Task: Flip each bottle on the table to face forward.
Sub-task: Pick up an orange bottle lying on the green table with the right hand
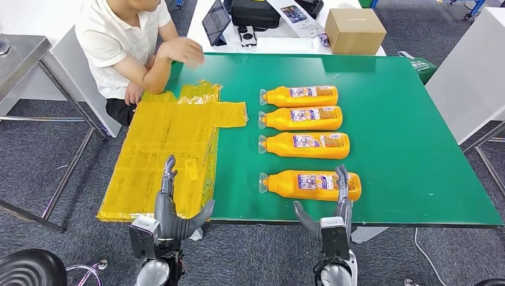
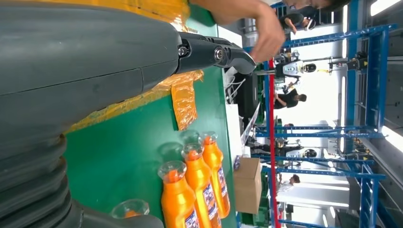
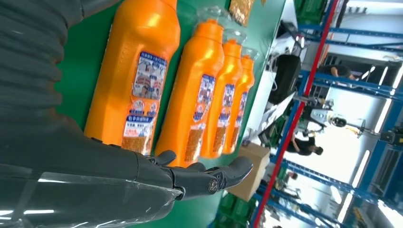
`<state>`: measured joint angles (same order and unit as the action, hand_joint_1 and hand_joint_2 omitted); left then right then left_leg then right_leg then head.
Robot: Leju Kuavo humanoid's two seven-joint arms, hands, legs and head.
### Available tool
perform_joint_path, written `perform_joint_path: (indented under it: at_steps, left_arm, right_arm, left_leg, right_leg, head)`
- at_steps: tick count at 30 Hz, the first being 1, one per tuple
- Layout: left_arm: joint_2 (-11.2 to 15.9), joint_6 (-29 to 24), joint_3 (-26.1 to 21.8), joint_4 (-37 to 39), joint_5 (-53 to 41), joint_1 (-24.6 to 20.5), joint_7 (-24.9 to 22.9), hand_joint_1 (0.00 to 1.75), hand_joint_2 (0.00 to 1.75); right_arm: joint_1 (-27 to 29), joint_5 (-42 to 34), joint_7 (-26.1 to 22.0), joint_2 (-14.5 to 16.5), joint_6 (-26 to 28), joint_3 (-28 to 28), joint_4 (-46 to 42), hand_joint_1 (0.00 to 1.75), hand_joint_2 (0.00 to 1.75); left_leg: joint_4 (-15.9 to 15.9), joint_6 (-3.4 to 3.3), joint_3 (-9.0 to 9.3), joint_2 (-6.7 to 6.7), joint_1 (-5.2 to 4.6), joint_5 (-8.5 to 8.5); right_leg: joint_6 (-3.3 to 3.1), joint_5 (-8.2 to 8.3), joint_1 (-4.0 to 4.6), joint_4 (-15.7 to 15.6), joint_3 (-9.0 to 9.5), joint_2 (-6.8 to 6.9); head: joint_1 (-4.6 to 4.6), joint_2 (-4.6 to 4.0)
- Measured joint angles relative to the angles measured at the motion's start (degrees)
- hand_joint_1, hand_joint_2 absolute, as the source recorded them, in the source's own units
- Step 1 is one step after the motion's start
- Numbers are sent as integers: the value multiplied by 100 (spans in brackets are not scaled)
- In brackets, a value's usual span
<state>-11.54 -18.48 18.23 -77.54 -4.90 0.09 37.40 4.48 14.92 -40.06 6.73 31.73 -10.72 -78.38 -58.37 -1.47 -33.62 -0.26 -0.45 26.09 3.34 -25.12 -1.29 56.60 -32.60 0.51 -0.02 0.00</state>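
Left to right across the worktop [image 1: 405,131]: a person [image 1: 119,42] sits at the far left corner with one arm raised over the green surface. Below that arm lies a sheet of yellow film [image 1: 167,149], crumpled at its far edge.

The left robot hand [image 1: 172,208] hovers at the near edge over the film, fingers apart, holding nothing.

Four orange bottles lie on their sides in a column right of the film, caps toward the film, labels up: bottle 1 [image 1: 301,96] farthest, bottle 2 [image 1: 302,118], bottle 3 [image 1: 306,145], and bottle 4 [image 1: 311,185] nearest, set slightly apart from the rest.

The right robot hand [image 1: 336,208] is at the near edge, fingers spread and empty, one finger reaching up over the base end of bottle 4; contact cannot be confirmed.

Beyond the worktop stands a cardboard box [image 1: 354,30].

Risks, as judged:
- Bottle 4 lies near the front edge; a push from the raised finger could roll it off.
- The bottles look smooth and rounded; a loose grip during turning may slip.
- Bottles 1 to 3 lie close together; handling one could knock its neighbour askew.
- The person's arm is over the surface; a left-arm sweep could meet it.
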Motion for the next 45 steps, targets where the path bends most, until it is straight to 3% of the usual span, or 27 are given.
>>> perform_joint_path:
  at_steps: [6, 11, 16, 32, 45]
  left_arm:
    - [0, -12, 21, 41, 101, -114, 16, 0, 175]
    - [0, 56, 77, 143, 267, -264, 86, 0, 175]
    - [0, 112, 97, 219, 311, -308, 108, 0, 175]
    - [-2, 294, 183, 273, 240, -347, 35, 0, 175]
    - [-3, 340, 244, 273, 201, -433, -8, 0, 175]
  right_arm:
    - [-270, 1225, 221, -207, 546, 12, 274, 0, 175]
    - [-870, 2401, 865, -683, 392, 235, 847, 0, 175]
    - [-1213, 3083, 1078, -1057, 314, 309, 1371, 0, 175]
    - [-1343, 3286, 1276, -1259, -308, 19, 1773, 0, 175]
    - [-1348, 4364, 2189, -1663, -306, -283, 1771, 0, 175]
  left_leg:
    - [0, 0, 1, 0, -1, -1]
    - [-3, -4, 3, -1, -4, -3]
    - [-4, -4, 2, -1, -3, -3]
    - [-3, -2, 1, 0, 2, -2]
    - [-3, -3, 0, -1, 2, -2]
  right_leg:
    - [0, 1, -1, 0, 1, 0]
    - [6, 5, -3, 0, 5, 0]
    - [9, 6, -3, 0, 3, 0]
    - [8, 6, 4, 0, 2, 0]
    - [8, 6, 4, 0, 2, 0]
  head:
    - [-1, 0]
    - [1, 0]
    - [-1, 0]
    - [-1, 0]
    - [-1, 0]
